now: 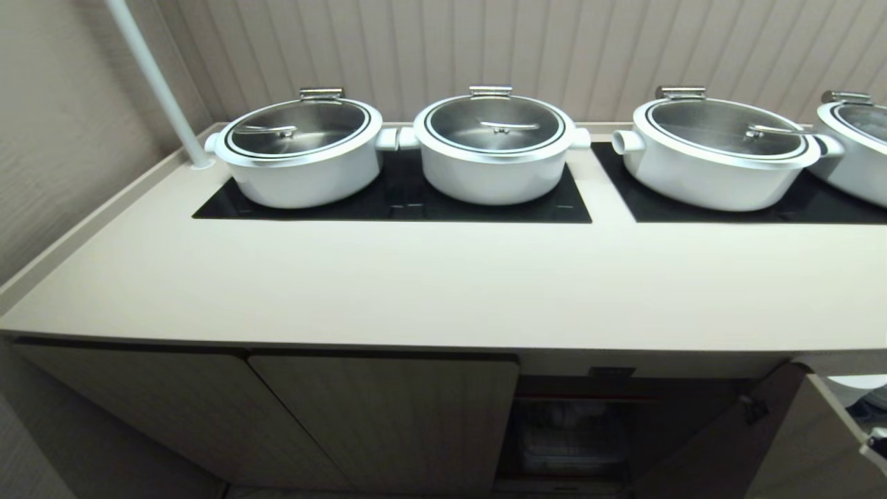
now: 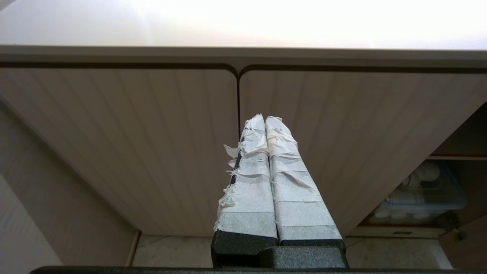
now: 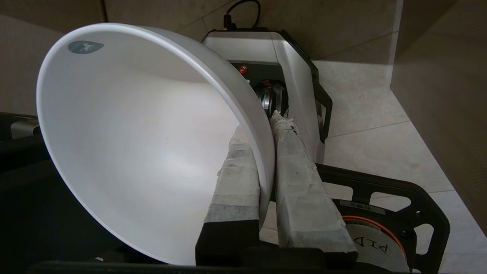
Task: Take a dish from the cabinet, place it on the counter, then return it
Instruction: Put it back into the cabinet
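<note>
The dish (image 3: 133,144), a plain white bowl, is tilted on edge in the right wrist view. My right gripper (image 3: 262,125) is shut on its rim, one taped finger inside the bowl and one outside. It hangs low over the tiled floor, beside my own base. The counter (image 1: 443,284) runs across the head view with the cabinet (image 1: 388,409) beneath it. One cabinet door (image 1: 762,443) stands open on a dark compartment (image 1: 575,430). My left gripper (image 2: 265,118) is shut and empty, pointing at the closed cabinet doors (image 2: 152,133).
Several white lidded pots (image 1: 495,149) stand on black cooktop panels (image 1: 395,201) at the back of the counter. A white pole (image 1: 156,83) rises at the back left. Stacked white dishes in a blue bin (image 2: 418,194) sit in the open compartment.
</note>
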`<state>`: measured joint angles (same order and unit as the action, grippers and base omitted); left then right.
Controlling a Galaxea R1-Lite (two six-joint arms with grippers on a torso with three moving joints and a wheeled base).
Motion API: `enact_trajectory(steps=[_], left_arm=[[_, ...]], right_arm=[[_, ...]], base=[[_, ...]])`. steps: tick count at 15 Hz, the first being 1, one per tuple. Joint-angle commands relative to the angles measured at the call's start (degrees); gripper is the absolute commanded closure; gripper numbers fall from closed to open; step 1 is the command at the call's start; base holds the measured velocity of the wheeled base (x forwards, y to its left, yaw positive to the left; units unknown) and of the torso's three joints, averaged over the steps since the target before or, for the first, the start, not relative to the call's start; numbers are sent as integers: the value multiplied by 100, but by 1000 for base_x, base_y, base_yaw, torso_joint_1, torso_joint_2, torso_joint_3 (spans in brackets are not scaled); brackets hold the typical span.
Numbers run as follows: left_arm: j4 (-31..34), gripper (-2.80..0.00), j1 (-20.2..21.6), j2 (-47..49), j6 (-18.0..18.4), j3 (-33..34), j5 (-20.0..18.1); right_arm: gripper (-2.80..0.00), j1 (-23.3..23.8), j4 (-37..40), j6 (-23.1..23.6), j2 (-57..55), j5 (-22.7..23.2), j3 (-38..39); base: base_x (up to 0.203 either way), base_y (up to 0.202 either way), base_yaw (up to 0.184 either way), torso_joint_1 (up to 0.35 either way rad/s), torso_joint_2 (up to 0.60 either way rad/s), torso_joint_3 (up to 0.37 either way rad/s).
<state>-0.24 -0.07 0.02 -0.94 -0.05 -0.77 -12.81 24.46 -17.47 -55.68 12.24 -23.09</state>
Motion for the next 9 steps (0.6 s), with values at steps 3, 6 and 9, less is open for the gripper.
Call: enact_trajectory(steps=[3, 6, 9], left_arm=[[-2, 0, -1, -2, -3, 4, -2], [-2, 0, -1, -2, -3, 5, -2], [-2, 0, -1, -2, -3, 5, -2]], right_arm=[[0, -2, 15, -11, 5, 7, 16], [0, -2, 15, -11, 5, 7, 17], [0, -2, 15, -11, 5, 7, 24]], base=[[0, 0, 0, -137, 320, 171], [0, 0, 0, -148, 323, 171], [0, 0, 0, -158, 341, 181]])
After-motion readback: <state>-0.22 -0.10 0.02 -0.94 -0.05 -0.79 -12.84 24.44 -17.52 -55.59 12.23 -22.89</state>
